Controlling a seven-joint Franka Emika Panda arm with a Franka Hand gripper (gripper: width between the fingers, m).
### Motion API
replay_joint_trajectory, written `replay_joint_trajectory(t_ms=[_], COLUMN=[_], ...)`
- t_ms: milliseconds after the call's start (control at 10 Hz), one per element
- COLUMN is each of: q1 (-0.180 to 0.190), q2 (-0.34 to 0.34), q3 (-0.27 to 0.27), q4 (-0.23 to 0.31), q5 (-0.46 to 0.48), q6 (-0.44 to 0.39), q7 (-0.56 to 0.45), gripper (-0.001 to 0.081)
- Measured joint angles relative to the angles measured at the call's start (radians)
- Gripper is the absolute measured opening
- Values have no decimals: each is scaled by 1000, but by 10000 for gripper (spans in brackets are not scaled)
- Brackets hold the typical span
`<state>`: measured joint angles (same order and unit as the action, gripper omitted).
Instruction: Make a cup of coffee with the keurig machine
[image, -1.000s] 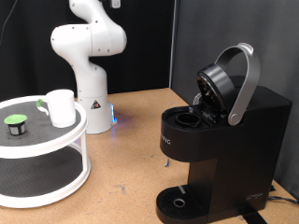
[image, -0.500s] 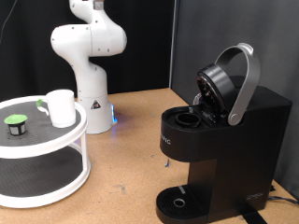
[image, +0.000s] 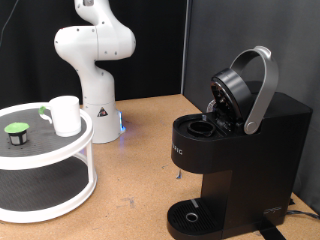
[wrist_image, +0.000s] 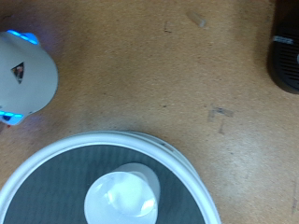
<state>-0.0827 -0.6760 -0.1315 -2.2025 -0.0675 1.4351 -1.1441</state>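
The white cup (image: 66, 115) stands on the top shelf of a round white two-tier stand (image: 60, 152) at the exterior view's left, next to a small dark pod with a green top (image: 16, 133). The black keurig machine (image: 235, 165) stands at the exterior view's right with its silver-grey lid handle (image: 262, 88) raised and the pod chamber open. Its round drip tray (image: 190, 216) is bare. The gripper's tip just shows at the exterior view's top edge, but not in the wrist view. The wrist view looks straight down on the cup (wrist_image: 122, 196) and the stand's rim (wrist_image: 56, 149) from high above.
The white arm base (image: 97, 108), with a blue light, stands on the brown table behind the stand; it also shows in the wrist view (wrist_image: 21, 77). A dark backdrop closes off the back. The machine's edge shows in the wrist view (wrist_image: 285, 51).
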Motion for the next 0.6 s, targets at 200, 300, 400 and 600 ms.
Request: replay_joint_trajectory(t_ms=[200,300,400,600], q1=[-2,-8,-15,-29], q2=[1,1,1,1], q3=[-25,-53,-83,-129], q4=[0,0,2,6], q5=[-51,-71,-95,-124], q6=[-13,-5,-4,10], q7=[-74,-110,-148,-178], gripper=[805,805,805,805])
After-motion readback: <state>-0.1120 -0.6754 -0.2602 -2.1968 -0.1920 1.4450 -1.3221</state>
